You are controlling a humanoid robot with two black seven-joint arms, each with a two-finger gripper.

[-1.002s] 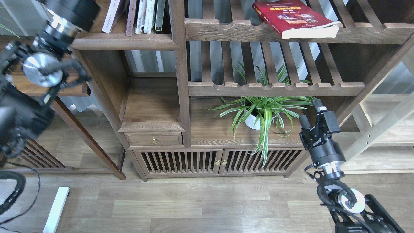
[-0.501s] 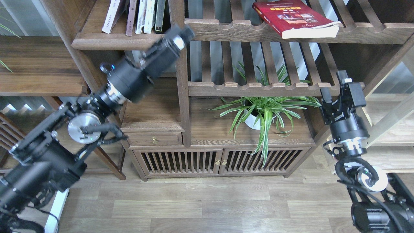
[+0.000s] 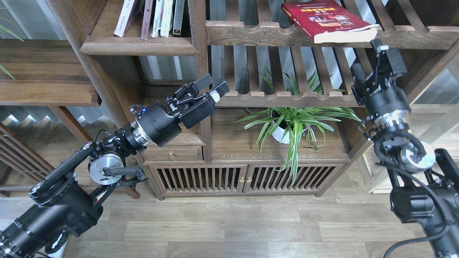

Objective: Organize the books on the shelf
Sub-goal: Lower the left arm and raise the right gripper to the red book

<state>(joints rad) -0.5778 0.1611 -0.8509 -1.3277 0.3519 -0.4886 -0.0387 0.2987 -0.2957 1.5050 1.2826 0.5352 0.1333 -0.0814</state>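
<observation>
A thick red book (image 3: pixel 328 19) with a glossy cover lies flat on a slatted wooden rack (image 3: pixel 287 34). The right claw (image 3: pixel 373 57) gapes empty just below its page edge. The left claw (image 3: pixel 209 85), also spread, hangs empty beside a post (image 3: pixel 200 53). Upright books (image 3: pixel 154 16) stand on the smooth walnut shelf (image 3: pixel 138 46).

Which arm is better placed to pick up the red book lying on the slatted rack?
Right. Its tool sits open just below the red book's overhanging corner. The left tool, also open, is down by the centre post, further from it.
</observation>
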